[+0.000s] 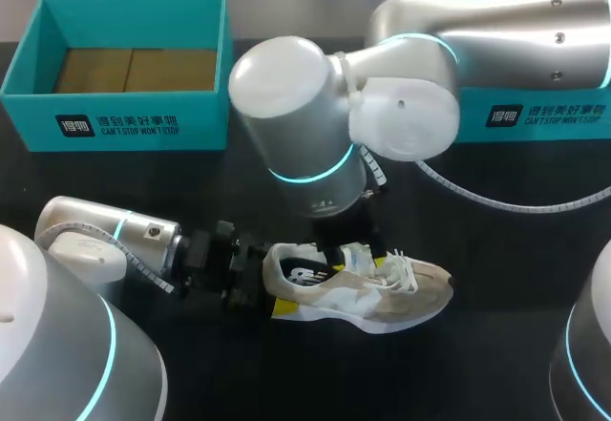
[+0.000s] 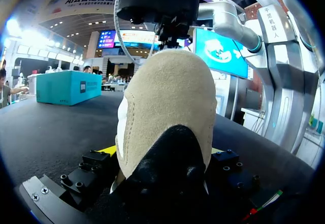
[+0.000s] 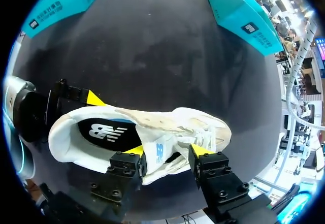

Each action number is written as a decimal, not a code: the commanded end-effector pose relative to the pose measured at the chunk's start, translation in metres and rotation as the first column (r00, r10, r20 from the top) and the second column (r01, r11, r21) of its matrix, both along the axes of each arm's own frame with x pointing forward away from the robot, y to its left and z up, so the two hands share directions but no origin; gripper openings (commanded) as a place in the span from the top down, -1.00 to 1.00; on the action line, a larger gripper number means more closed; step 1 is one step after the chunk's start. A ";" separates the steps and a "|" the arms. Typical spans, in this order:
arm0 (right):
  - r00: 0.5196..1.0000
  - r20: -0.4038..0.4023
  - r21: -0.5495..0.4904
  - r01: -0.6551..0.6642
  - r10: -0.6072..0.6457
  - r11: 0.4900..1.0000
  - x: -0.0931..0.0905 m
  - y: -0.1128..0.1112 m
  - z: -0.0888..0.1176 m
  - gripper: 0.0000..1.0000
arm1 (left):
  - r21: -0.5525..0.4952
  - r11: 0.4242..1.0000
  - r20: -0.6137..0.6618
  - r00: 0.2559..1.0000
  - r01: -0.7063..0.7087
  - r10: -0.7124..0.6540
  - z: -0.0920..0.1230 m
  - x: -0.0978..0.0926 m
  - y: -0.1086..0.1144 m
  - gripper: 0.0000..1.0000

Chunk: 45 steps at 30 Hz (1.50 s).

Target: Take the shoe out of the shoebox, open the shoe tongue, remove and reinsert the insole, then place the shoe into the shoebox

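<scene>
A beige and white shoe (image 1: 382,292) stands upright on the black table, toe to the right. My left gripper (image 1: 275,283) holds its heel, which fills the space between the fingers in the left wrist view (image 2: 162,153). One yellow fingertip (image 3: 94,98) presses the heel's side. My right arm (image 1: 305,135) reaches over the shoe's middle and its fingers show in the head view. In the right wrist view my right gripper (image 3: 167,151) straddles the white tongue (image 3: 157,158). One finger is against it and a gap remains at the other. The dark insole (image 3: 106,132) shows inside the shoe (image 3: 167,120).
An open teal shoebox (image 1: 115,125) stands at the back left of the table. A second teal box piece (image 1: 544,115) sits at the back right, behind my right arm. A grey cable (image 1: 496,197) hangs from that arm near the table.
</scene>
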State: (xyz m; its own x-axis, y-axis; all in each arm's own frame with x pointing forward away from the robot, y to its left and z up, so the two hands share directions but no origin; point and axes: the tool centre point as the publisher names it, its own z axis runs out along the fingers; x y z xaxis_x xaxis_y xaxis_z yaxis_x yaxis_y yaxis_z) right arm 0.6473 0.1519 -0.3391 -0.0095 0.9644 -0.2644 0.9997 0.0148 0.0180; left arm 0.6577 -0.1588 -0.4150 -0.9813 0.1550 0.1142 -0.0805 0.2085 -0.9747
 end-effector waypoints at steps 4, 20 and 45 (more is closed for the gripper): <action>0.466 0.202 0.174 0.849 -0.861 0.500 -0.007 0.006 -0.001 0.06 | 0.001 1.000 0.001 1.000 0.000 0.000 0.000 0.000 -0.001 1.00; 0.535 0.110 0.222 0.808 -0.838 0.545 -0.005 0.000 0.017 1.00 | 0.001 1.000 0.001 1.000 0.000 0.000 0.000 0.000 -0.001 1.00; 0.589 -0.074 0.355 0.770 -0.805 0.530 -0.005 -0.031 0.035 1.00 | 0.001 1.000 0.001 1.000 0.000 0.000 0.000 0.000 -0.001 1.00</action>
